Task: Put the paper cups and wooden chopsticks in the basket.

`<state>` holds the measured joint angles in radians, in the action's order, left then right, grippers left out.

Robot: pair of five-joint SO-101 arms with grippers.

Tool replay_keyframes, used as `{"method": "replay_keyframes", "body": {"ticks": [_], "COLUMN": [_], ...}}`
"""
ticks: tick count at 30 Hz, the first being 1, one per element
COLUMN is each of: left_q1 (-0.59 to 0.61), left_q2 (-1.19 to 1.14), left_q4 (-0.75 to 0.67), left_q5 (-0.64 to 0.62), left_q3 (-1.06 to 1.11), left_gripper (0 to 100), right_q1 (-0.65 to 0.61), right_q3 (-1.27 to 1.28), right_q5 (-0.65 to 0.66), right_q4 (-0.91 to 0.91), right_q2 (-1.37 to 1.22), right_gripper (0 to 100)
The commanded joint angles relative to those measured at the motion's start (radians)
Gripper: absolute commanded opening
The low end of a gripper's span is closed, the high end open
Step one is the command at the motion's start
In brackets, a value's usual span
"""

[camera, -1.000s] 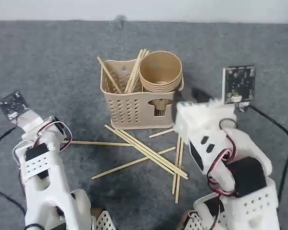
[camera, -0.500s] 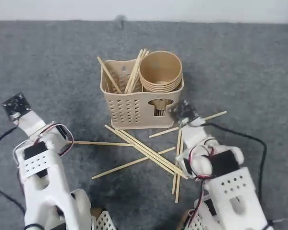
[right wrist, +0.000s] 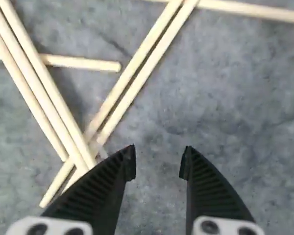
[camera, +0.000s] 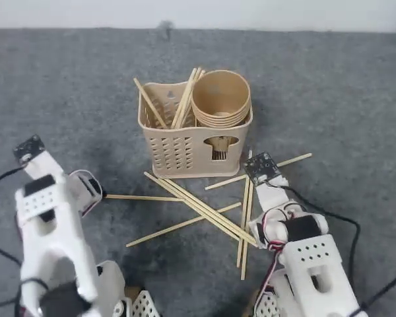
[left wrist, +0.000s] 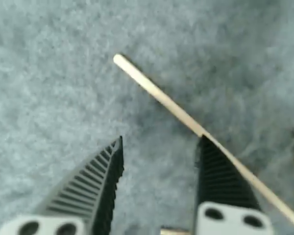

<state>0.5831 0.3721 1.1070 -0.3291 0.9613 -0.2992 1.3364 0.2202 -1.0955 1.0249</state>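
Spread open: left tool (left wrist: 160,142), single chopstick (left wrist: 157,95) just at 3 o'clock; right tool (right wrist: 159,149), chopstick pair (right wrist: 130,83) at 9 o'clock.

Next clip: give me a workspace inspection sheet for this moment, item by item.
Surface: grey carpet, flat.
Job's things: basket upright, holding stacked paper cups and some chopsticks; loose chopsticks criss-crossed in front of it.
Clutter: part of a light-blue object at the far right corner.
Grippers: left gripper open over the carpet beside one chopstick; right gripper open beside a chopstick pair.
Cables: black cable lying on the carpet by the right arm.
Surroundings: pale wall strip behind.
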Motion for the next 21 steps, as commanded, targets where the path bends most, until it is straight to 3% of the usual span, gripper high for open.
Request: {"method": "replay_keyframes", "body": {"ticks": [1, 18, 21], "left_q1": [-0.005, -0.009, -0.009], "left_q2": [-0.109, -0.503, -0.512], "left_q4": [0.011, 0.015, 0.034], "left_q5": [-0.052, -0.109, -0.104], "left_q3": [-0.119, -0.309, -0.332], "left_gripper": [18, 17, 9], "right_q1": [0.013, 0.019, 0.021], "right_q3": [-0.005, -0.005, -0.003], "right_q5": [0.015, 0.015, 0.015], "right_q4": [0.024, 0.021, 0.021], "right_q2": [0.018, 0.019, 0.021], "right_gripper": [16.2, 16.2, 16.2]}}
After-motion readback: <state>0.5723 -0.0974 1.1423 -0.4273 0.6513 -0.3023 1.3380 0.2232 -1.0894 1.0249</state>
